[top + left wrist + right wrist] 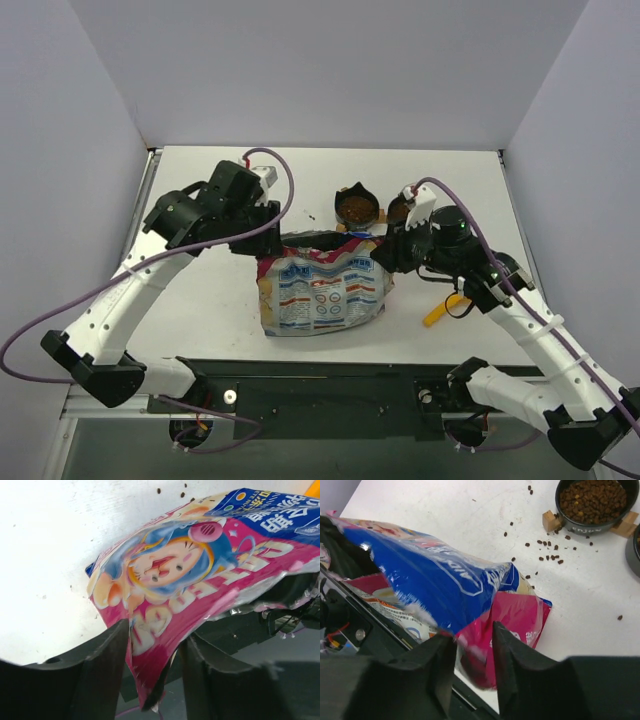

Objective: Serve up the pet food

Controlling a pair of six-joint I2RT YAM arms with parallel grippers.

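**Top external.** The pet food bag lay printed back up at mid-table, its far edge raised between the left gripper and the right gripper. Behind it stood a black bowl filled with kibble. A second bowl was half hidden by the right arm, but it too held kibble. A yellow scoop lay just right of the bag. The step looked like two-armed handling of the bag, with kibble already in both bowls.

**Left wrist.** The bag's pink corner hung between the fingers. The jaws stood apart, wider than the film, not clamping it.

**Right wrist.** The jaws were nearly together, pinching a pink fold of the bag. Loose pellets dotted the table beside the full bowl.

The next move probably calls for a firm left grip before the bag is tilted. The right arm crowds the second bowl, and any slack could spill more.
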